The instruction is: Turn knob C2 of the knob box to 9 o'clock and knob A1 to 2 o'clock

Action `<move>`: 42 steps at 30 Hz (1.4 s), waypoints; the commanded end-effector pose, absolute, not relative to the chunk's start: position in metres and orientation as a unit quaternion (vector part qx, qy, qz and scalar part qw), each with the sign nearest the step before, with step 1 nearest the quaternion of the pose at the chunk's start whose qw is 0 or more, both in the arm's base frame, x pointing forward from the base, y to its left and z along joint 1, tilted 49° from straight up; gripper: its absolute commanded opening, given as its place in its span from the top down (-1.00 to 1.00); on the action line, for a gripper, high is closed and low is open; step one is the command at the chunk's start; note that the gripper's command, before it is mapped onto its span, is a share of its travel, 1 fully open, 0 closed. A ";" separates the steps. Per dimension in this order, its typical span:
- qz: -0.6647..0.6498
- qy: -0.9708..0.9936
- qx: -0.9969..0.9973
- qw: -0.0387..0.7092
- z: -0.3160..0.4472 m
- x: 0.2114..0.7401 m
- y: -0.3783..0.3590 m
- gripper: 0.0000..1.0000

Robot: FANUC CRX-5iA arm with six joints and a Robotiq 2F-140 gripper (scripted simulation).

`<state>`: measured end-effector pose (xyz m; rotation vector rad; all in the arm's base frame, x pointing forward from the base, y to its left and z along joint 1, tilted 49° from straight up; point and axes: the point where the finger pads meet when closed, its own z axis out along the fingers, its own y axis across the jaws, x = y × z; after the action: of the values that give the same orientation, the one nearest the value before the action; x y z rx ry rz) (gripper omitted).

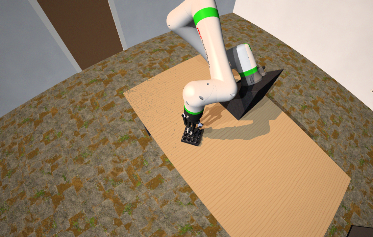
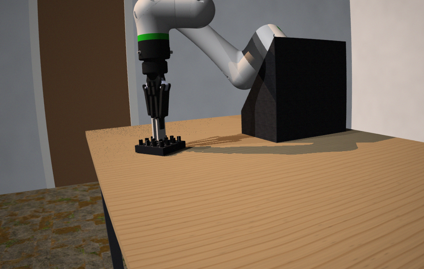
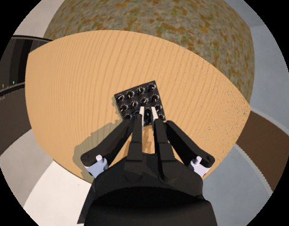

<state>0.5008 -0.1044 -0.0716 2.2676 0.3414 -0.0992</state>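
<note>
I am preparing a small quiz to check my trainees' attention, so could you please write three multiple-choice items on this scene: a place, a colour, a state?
1. Where are the gripper's fingertips?
A) Above the floor
B) At the knob box
C) Beside the door

2. What colour are the bands around the arm?
A) Green
B) Orange
C) Purple

3. How does the knob box lie?
A) Upside down
B) On one edge
C) Flat, knobs upward

1: B, the pale tips of the gripper are down among the knobs of the knob box.
2: A, the arm shows bright green bands.
3: C, its knobs point up from the table.
</note>
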 end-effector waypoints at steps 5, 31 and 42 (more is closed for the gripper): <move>-0.039 0.136 0.901 0.411 -0.072 0.501 -0.104 0.77; -0.039 0.136 0.901 0.411 -0.047 0.499 -0.076 0.77; -0.039 0.136 0.901 0.411 -0.047 0.499 -0.076 0.77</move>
<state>0.4992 -0.0759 -0.0465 2.2676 0.3414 -0.0993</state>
